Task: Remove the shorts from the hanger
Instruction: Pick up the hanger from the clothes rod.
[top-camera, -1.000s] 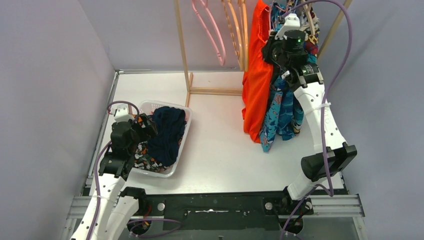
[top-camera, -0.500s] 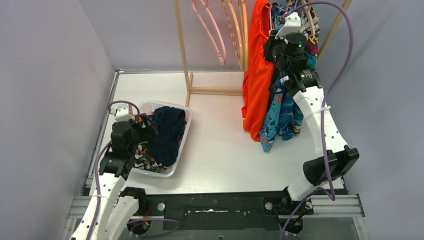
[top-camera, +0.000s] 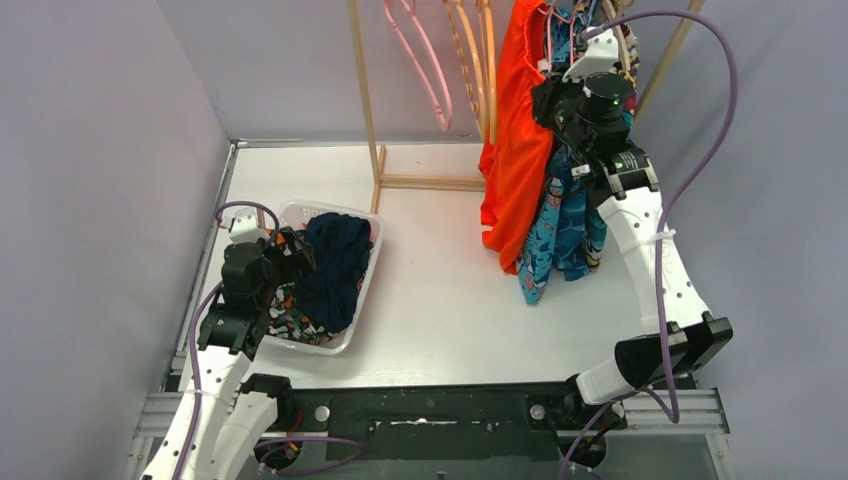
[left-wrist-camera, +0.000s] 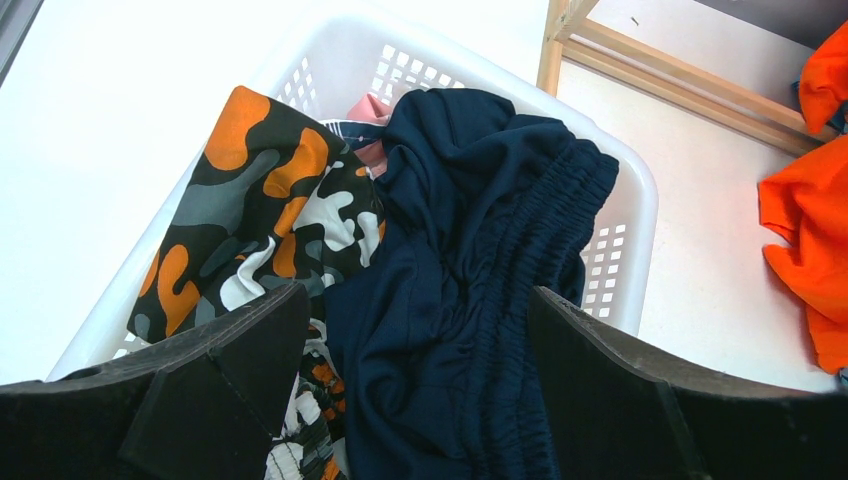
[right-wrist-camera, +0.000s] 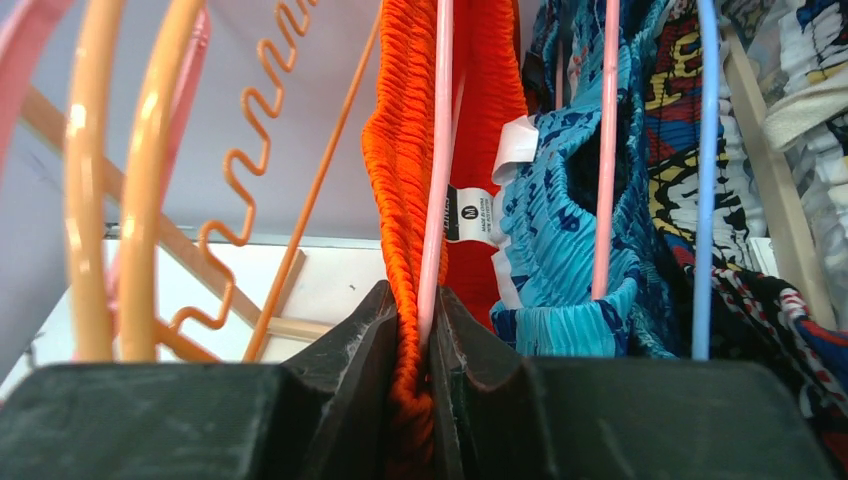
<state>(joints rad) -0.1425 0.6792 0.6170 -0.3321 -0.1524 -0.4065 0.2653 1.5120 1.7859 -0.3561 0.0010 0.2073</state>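
Note:
The orange-red shorts (top-camera: 515, 150) hang on a pink hanger (right-wrist-camera: 438, 150) on the wooden rack at the back right. My right gripper (right-wrist-camera: 420, 320) is shut on their ribbed waistband (right-wrist-camera: 405, 150) together with the hanger wire, high up at the rack (top-camera: 560, 95). Teal-blue patterned shorts (top-camera: 560, 230) and comic-print shorts (right-wrist-camera: 680, 110) hang beside them. My left gripper (left-wrist-camera: 420, 390) is open and empty above the white basket (left-wrist-camera: 625, 215), over the navy shorts (left-wrist-camera: 470, 260) and the black, orange and white shorts (left-wrist-camera: 260, 210). A bit of pink fabric (left-wrist-camera: 368, 108) shows under them.
Empty pink (top-camera: 415, 60) and orange hangers (top-camera: 465, 50) hang left of the clothes. The wooden rack's base (top-camera: 425, 182) lies on the white table (top-camera: 440, 290). Grey walls stand on both sides. The basket (top-camera: 368, 290) sits at the near left.
My right gripper has risen and moved a little right and back, lifting the orange-red shorts so their hem hangs higher. The left arm has not moved.

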